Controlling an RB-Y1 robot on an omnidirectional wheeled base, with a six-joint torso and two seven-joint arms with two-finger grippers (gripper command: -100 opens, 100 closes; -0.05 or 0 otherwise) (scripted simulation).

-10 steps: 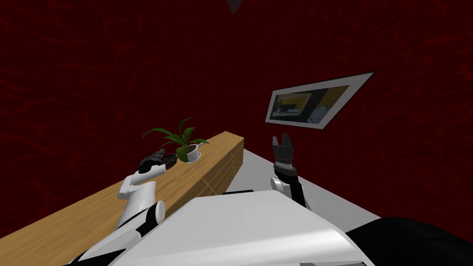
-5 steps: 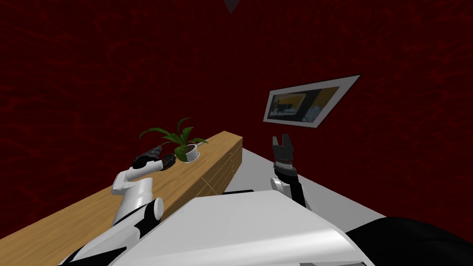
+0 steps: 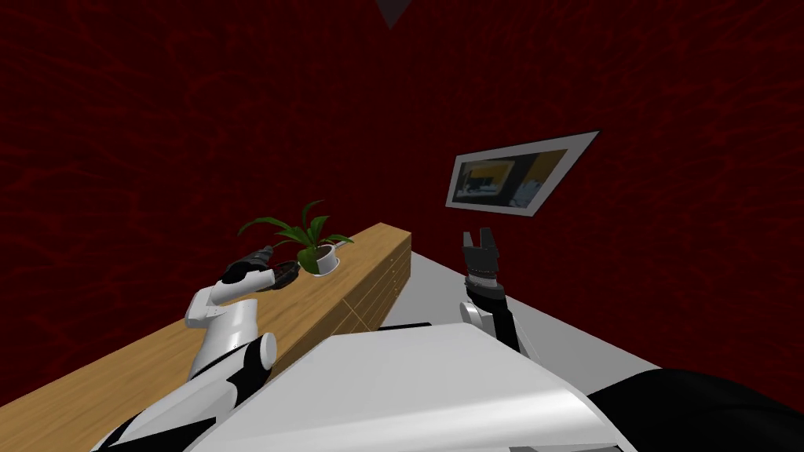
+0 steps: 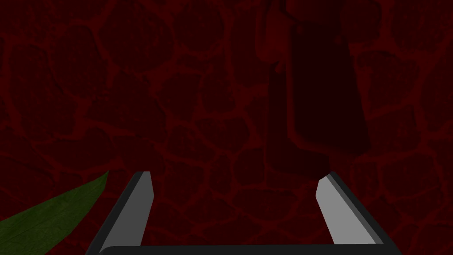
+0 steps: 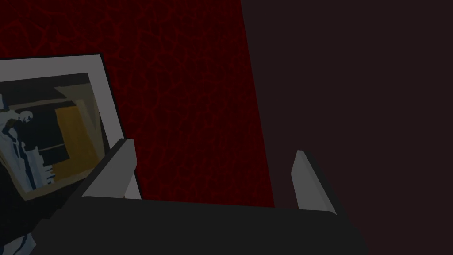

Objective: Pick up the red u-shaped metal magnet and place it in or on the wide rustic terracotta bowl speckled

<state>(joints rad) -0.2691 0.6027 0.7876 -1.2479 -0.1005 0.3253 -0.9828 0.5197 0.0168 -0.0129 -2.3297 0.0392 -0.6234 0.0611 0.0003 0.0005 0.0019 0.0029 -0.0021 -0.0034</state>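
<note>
Over the wooden counter (image 3: 157, 353), your head view puts the left gripper (image 3: 265, 252) at the near rim of a dark shallow bowl (image 3: 287, 272). The bowl sits on the counter top just beside a leafy plant (image 3: 318, 253) in a white pot. You cannot tell from this view whether the gripper touches the bowl. The bowl's inside is too small and dark to read, so you cannot tell where the red magnet lies or which way its long axis points. Your right gripper (image 3: 478, 234) is raised beyond the end of the counter, above the grey floor (image 3: 440, 286), with its two fingers spread and nothing between them. A framed picture (image 3: 510, 174) hangs on the dark red wall (image 3: 157, 118) behind it. Compared with a second ago, your left forearm has drawn back along the counter, away from the plant, and more of the bowl now shows past the gripper. The framed picture sits slightly nearer the middle of the view, which is your head camera's shift and not the frame's. The right arm has not moved. In your left wrist view the left gripper (image 4: 235, 177) stands wide apart and empty. It faces the red wall (image 4: 177, 88), with one green leaf (image 4: 53, 212) of the plant just outside one finger. In your right wrist view the right gripper (image 5: 214, 147) is likewise spread with nothing held.
</note>
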